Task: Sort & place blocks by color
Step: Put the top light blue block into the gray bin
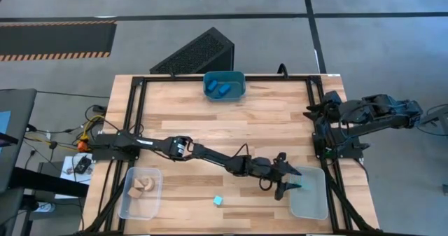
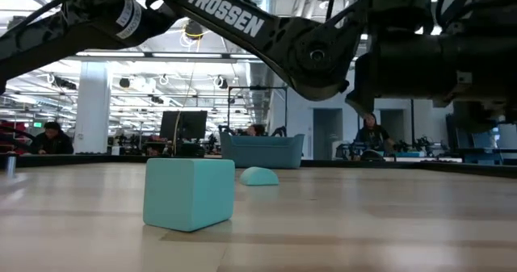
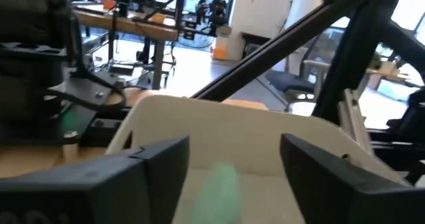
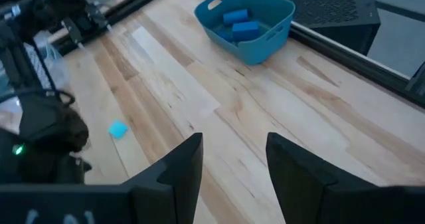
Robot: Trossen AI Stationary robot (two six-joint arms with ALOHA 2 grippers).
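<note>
While the left pincer [image 1: 288, 181] hangs with fingers spread and empty over the clear bin [image 1: 309, 192] at five o'clock, a pale teal piece [image 3: 219, 187] below it, we should lift straight up, then fetch the teal cube [image 1: 218, 201] at six. The teal bin [image 1: 224, 85] at twelve holds blue blocks [image 1: 222, 90], the clear bin at seven [image 1: 140, 192] tan blocks [image 1: 142, 185]; the right pincer [image 4: 234, 163] waits at three, open and empty.

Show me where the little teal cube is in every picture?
High view: teal cube near the table's front edge, between the two clear bins.
Low view: big and close, left of centre.
Left wrist view: not in it.
Right wrist view: small, at left.
Shared landmark: blue bin.
</note>
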